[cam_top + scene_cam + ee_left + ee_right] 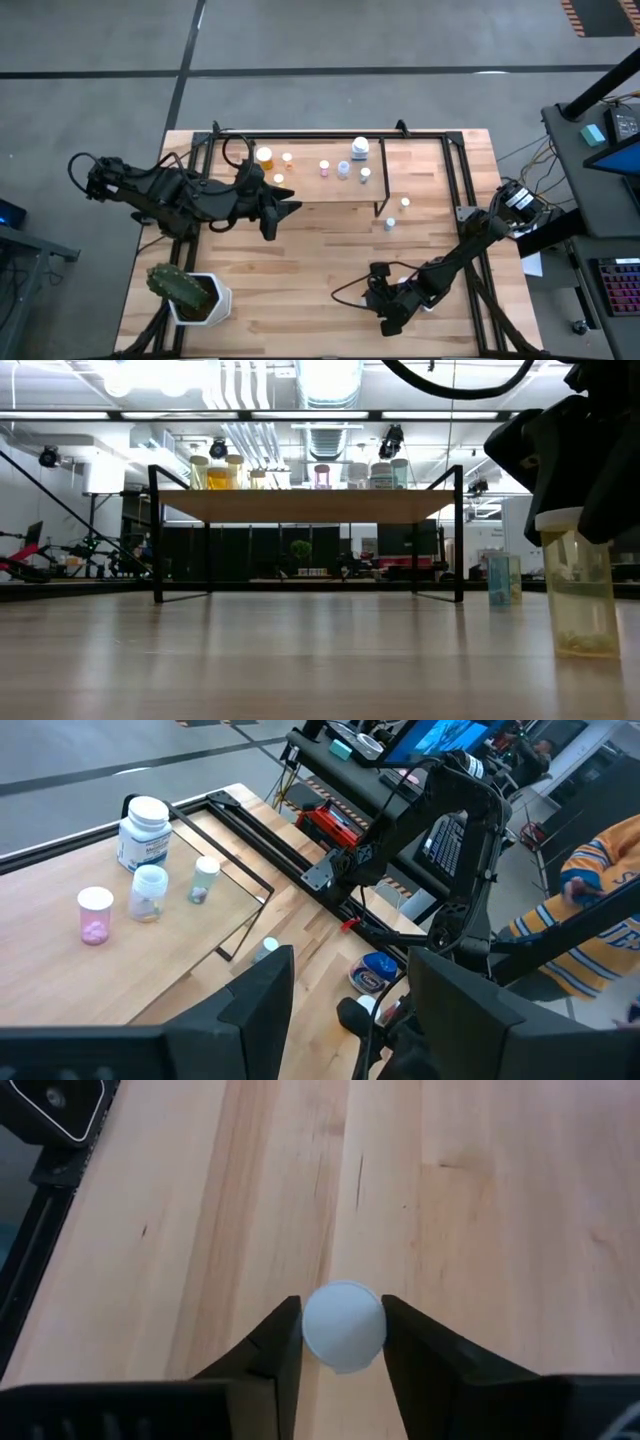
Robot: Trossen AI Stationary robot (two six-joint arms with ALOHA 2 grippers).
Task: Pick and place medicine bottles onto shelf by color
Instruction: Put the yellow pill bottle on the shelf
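Bottle (343, 1326) stands upright between the right end effector's (341, 1342) 2 fingers, which pinch its white cap.

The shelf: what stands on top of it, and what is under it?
On the shelf stand several medicine bottles: orange, pink, pale blue, and one wider bottle. In the low view nothing stands under it. From above, the board covers that space.

Bottles (343, 169) on shelf (310, 190); two (397, 213) beside it.
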